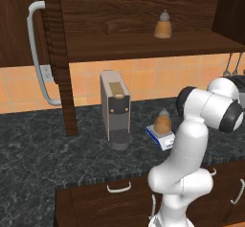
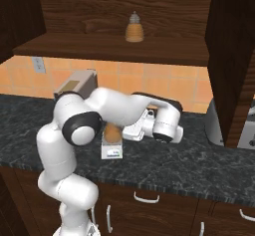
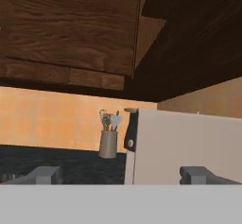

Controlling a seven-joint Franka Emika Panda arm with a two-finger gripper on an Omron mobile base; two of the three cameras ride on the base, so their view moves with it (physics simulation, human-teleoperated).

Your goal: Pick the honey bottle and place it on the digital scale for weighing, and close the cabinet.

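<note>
In front of the pincer (image 3: 121,175), the honey bottle (image 1: 162,122) stands upright on the digital scale (image 1: 160,138), which lies flat on the dark marbled counter (image 1: 57,154). From the right base camera the bottle (image 2: 112,133) is partly hidden behind the arm's elbow, with the scale's white front (image 2: 111,152) showing below it. The pincer is released: in the hand camera its two grey fingertips (image 3: 43,175) stand far apart with nothing between them, clear of the bottle. In the right base camera the hand lies level over the counter, to the right of the bottle and scale, though its fingers cannot be made out there.

Ahead of the pincer, in the hand camera, a grey cup of utensils (image 3: 108,142) stands on the counter against the orange tiled wall (image 3: 52,119), beside a tall pale appliance (image 3: 184,147). Above it hangs the cabinet (image 3: 71,34).

Further back than the scale, a grey coffee machine (image 1: 115,108) stands on the counter. Higher up, the cabinet (image 1: 143,15) is open, its door (image 1: 28,39) swung out at the far left with a long silver handle (image 1: 34,53). A second honey bottle (image 1: 163,25) stands on the cabinet shelf (image 1: 143,45).
</note>
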